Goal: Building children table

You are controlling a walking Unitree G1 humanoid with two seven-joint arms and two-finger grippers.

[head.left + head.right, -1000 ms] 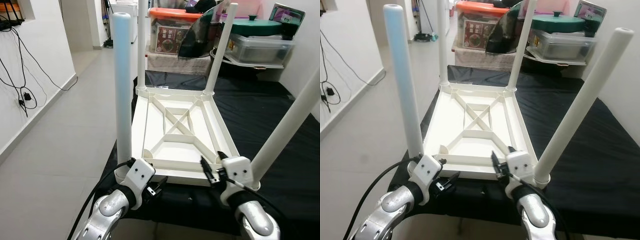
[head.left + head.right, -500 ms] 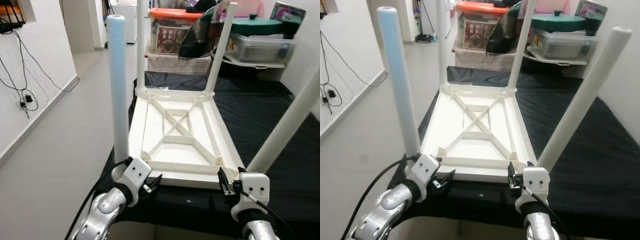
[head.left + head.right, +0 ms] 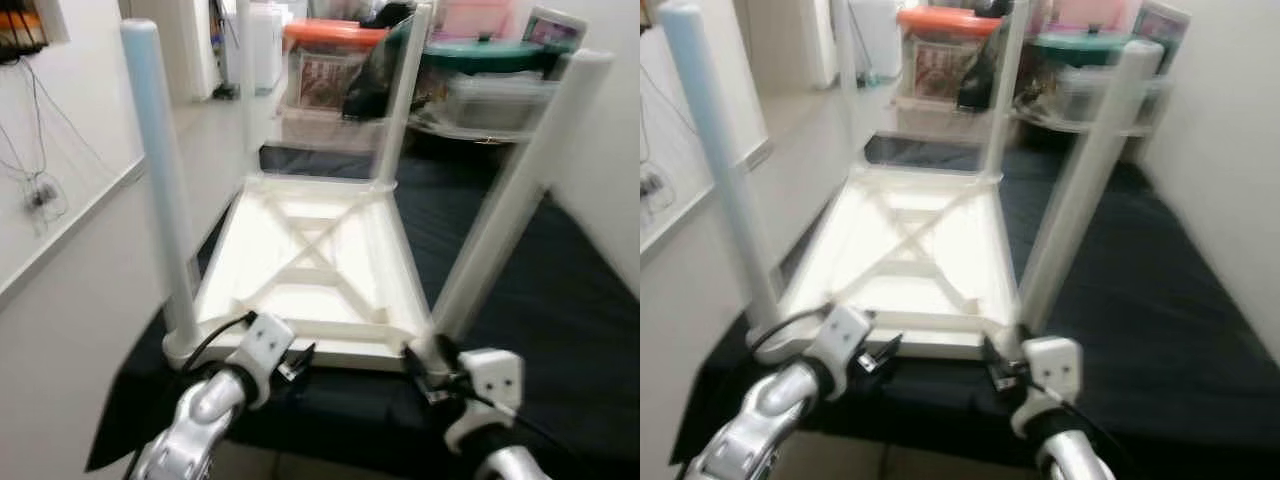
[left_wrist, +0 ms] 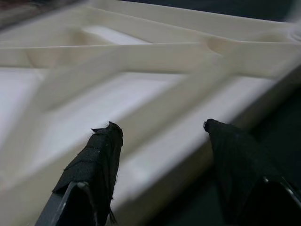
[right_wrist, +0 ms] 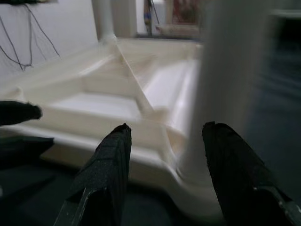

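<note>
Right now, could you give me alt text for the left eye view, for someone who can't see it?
A white children's table lies upside down on a black cloth, its four legs pointing up. The robot's left gripper and right gripper hover open at the table's near edge. Storage boxes stand behind; the picture is blurred.

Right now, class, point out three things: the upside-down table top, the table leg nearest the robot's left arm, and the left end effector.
table top [image 3: 300, 270]: left eye view, on the crossed ribs of its underside.
leg [image 3: 160, 190]: left eye view, mid-shaft.
left end effector [image 4: 162, 129]: left wrist view, midway between the fingertips.
</note>
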